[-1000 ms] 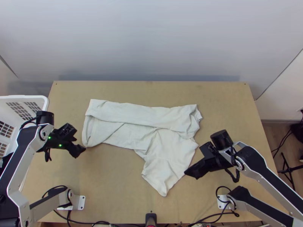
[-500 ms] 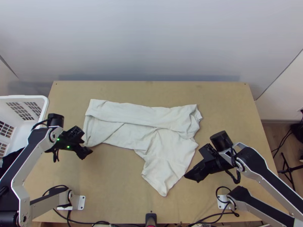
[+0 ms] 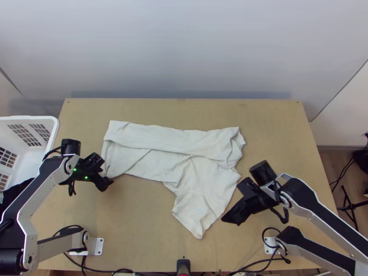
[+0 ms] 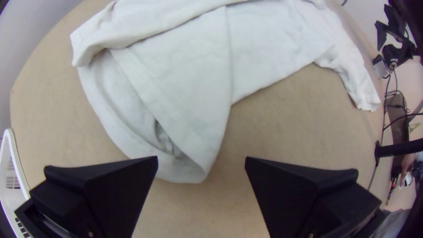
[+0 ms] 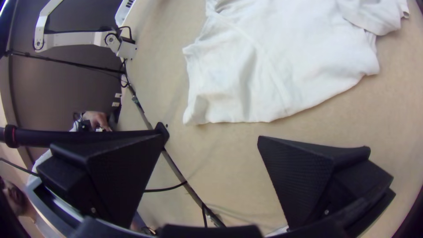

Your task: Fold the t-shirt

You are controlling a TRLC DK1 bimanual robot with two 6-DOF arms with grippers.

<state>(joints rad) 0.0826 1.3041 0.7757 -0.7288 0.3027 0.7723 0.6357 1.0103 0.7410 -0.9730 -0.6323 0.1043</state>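
White cloth t-shirt's (image 4: 185,88) hem corner (image 4: 194,171) lines up between the left black gripper's (image 4: 201,159) spread fingers; right black gripper (image 5: 211,136), also gaping, sits beside the sleeve (image 5: 220,99).

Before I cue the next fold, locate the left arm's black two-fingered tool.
In the top view, the left tool is toward the left of the light wooden table, by the near-left corner of the white fabric t-shirt.
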